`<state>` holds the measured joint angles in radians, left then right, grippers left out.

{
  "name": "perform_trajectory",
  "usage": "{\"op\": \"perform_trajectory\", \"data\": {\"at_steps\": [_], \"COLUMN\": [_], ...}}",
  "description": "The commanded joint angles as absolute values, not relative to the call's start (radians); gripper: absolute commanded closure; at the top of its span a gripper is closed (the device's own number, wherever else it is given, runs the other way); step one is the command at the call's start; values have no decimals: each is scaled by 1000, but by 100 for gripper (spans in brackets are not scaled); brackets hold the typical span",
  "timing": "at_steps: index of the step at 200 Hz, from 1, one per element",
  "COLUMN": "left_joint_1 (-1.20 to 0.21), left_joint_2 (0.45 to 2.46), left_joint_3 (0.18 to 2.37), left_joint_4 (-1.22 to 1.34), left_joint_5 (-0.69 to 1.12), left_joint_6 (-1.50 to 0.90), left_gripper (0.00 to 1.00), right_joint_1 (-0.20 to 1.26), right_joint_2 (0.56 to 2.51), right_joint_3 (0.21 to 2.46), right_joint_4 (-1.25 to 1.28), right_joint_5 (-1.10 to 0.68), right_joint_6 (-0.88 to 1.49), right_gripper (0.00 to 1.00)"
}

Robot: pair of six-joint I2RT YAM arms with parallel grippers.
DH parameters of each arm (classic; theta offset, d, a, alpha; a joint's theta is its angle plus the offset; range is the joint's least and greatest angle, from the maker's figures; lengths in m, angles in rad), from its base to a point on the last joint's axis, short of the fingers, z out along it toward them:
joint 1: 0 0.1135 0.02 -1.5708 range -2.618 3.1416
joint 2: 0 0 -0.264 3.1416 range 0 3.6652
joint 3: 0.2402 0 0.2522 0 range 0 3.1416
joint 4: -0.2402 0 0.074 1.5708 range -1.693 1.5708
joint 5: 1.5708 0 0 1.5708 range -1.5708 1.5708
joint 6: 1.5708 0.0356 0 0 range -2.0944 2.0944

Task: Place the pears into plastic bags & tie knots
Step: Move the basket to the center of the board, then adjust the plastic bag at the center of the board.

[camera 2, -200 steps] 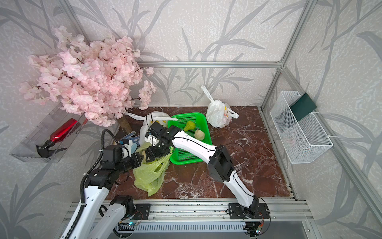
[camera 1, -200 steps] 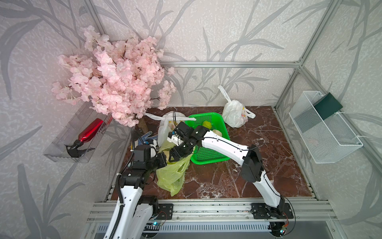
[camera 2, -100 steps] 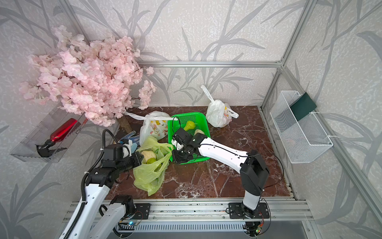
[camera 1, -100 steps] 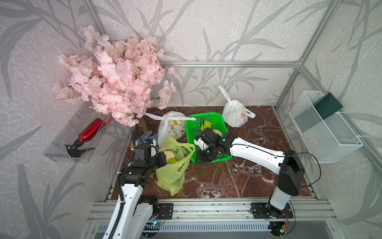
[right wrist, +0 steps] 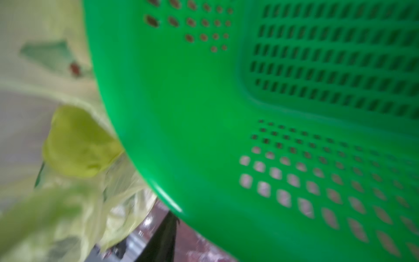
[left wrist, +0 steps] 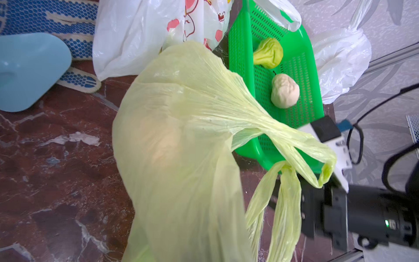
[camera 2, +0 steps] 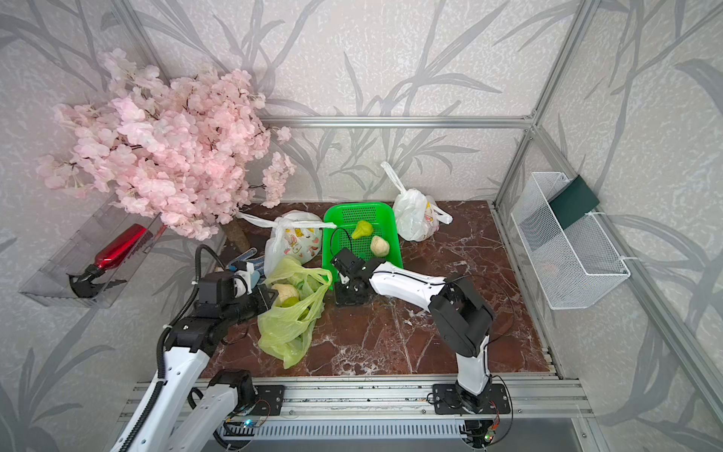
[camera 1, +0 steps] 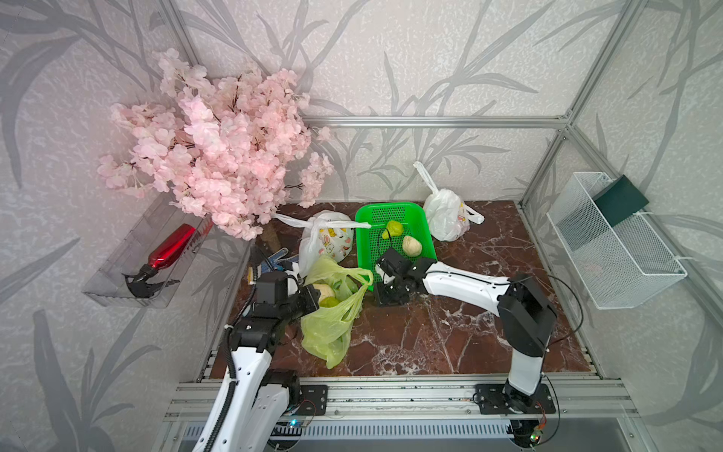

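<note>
Your right gripper (camera 1: pixel 387 295) sits at the near edge of the green basket (camera 1: pixel 391 213); I can't tell its opening. The cream pear (camera 1: pixel 412 245) lies just beyond it and is probably light, bumpy and rollable, so grip its belly. Your left gripper (camera 1: pixel 315 299) is clamped on the yellow-green bag (camera 1: pixel 328 332).

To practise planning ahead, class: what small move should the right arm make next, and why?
Probably move the right gripper to the yellow-green bag and grip its edge. The left gripper holds the yellow-green bag open and untied, so it can likely take more.
</note>
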<state>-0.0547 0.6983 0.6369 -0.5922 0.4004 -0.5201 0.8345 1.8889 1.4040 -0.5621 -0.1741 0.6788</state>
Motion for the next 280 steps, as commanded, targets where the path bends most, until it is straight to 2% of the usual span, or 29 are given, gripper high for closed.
{"op": "perform_trajectory", "data": {"at_steps": [1,25,59,118,142,151,166,176,217,239,259,280], "left_joint_1": [-63,-66,-65,-90,-89,-89,-89,-90,-90,-91,-91,-93], "left_joint_2": [692,692,687,707,707,707,709,710,720,732,743,745], "left_joint_3": [623,623,620,621,606,601,603,619,744,827,908,914], "left_joint_4": [-551,-535,-478,-480,-471,-468,-471,-486,-600,-625,-660,-642], "left_joint_5": [428,434,477,474,474,473,474,468,375,384,391,417], "left_joint_6": [-545,-559,-642,-634,-640,-640,-634,-615,-483,-479,-452,-463], "left_gripper": [100,100,100,100,100,100,100,100,100,100,100,100], "right_joint_1": [800,872,991,991,974,970,968,969,936,894,862,822], "right_joint_2": [1879,1830,1825,1905,1937,1955,1957,1918,1631,1550,1569,1583], "right_joint_3": [1467,1425,1337,1242,1168,1176,1220,1243,1277,1327,1449,1478], "right_joint_4": [-665,-647,-467,-194,7,37,-18,-104,-431,-495,-636,-626], "right_joint_5": [12,-81,-154,-173,-199,-213,-231,-221,-159,-236,-246,-262], "right_joint_6": [574,631,868,1047,1133,1122,1073,1016,725,613,513,499], "right_gripper": [51,46,40,36,36,41,67,77,100,100,100,100]}}
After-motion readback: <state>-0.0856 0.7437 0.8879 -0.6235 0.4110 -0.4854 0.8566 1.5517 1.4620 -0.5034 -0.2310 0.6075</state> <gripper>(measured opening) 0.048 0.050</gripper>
